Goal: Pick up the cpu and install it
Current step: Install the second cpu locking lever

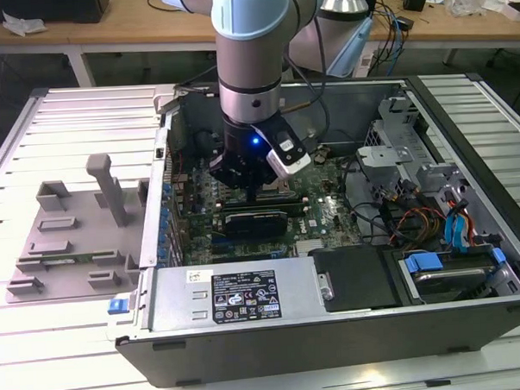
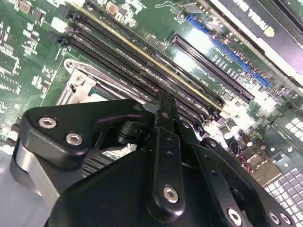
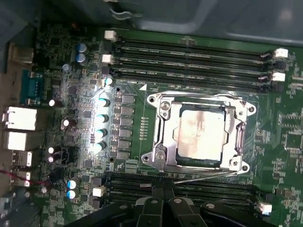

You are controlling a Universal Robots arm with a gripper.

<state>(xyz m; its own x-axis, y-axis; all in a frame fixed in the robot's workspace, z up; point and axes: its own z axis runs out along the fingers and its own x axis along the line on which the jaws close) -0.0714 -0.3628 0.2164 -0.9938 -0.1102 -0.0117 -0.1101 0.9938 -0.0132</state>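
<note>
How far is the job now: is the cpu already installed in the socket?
Done: the cpu lies flat inside the socket frame on the motherboard. In hand: nothing visible; the pincer hovers above the board, apart from the chip. Left: whether the frame is latched cannot be told.

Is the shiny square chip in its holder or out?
In: in the first wrist view the cpu lies flat inside the metal socket frame on the green board.
</note>
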